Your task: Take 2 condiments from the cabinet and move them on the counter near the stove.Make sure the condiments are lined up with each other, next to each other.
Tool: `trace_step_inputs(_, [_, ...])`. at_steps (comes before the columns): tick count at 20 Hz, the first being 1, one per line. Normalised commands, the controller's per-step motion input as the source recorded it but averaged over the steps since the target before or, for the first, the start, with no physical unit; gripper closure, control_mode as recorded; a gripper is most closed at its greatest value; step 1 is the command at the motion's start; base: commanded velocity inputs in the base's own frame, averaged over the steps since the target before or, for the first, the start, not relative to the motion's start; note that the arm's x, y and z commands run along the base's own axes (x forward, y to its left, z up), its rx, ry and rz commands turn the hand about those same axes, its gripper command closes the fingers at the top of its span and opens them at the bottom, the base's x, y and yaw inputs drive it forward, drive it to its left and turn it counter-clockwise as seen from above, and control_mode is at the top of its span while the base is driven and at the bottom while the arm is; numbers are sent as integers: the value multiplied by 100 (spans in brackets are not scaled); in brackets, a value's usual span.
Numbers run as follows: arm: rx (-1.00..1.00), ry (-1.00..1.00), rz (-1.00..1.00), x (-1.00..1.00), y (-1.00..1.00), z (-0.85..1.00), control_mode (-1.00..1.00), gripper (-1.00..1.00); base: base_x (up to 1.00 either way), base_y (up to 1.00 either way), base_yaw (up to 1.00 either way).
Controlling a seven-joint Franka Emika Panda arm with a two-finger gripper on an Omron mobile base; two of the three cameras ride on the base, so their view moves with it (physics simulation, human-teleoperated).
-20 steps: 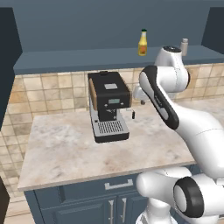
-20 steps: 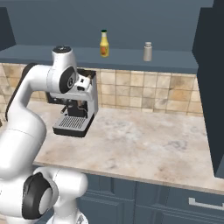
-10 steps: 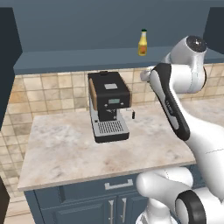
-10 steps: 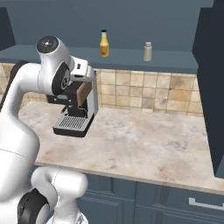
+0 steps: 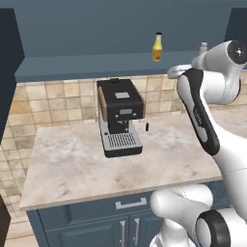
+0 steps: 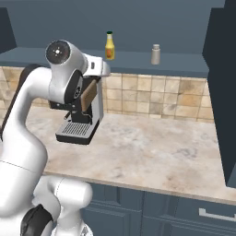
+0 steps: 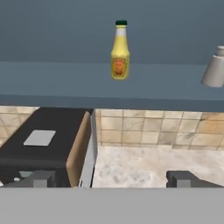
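Two condiments stand upright and apart on the cabinet shelf (image 6: 184,69): a yellow-orange bottle (image 7: 119,51) with a green cap, and to its right a grey-white shaker (image 7: 215,68) cut off by the edge of the hand view. From the base, the bottle (image 5: 157,47) and the shaker (image 6: 156,54) both stand above the beige counter (image 6: 152,147). My gripper (image 7: 113,179) is open, its fingertips (image 7: 41,178) wide apart with nothing between them. It hangs below and in front of the shelf, above the coffee machine, aimed towards the bottle. The stove is out of view.
A black coffee machine (image 5: 119,118) stands on the counter under the shelf, close beneath my hand. A tiled wall (image 6: 184,99) backs the counter. A dark cabinet side panel (image 6: 226,92) rises at the right. Blue drawer fronts (image 5: 96,217) sit under the counter.
The arm has swung upward, lifting the hand from beside the coffee machine to near shelf height. The jaws have spread wider.
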Motion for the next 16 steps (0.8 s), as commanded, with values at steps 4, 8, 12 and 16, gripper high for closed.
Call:
trace_step_inputs(4, [0, -4, -7, 0, -42, 24, -100, -100, 0, 0, 0])
trace_step_inputs(8, [0, 0, -14, 8, -43, 11, -100, -100, 0, 0, 0])
trace_step_inputs(12, [0, 0, -17, 14, -44, 7, -100, -100, 0, 0, 0])
trace_step_inputs(16, [0, 0, -18, 24, -45, 1, -100, -100, 0, 0, 0])
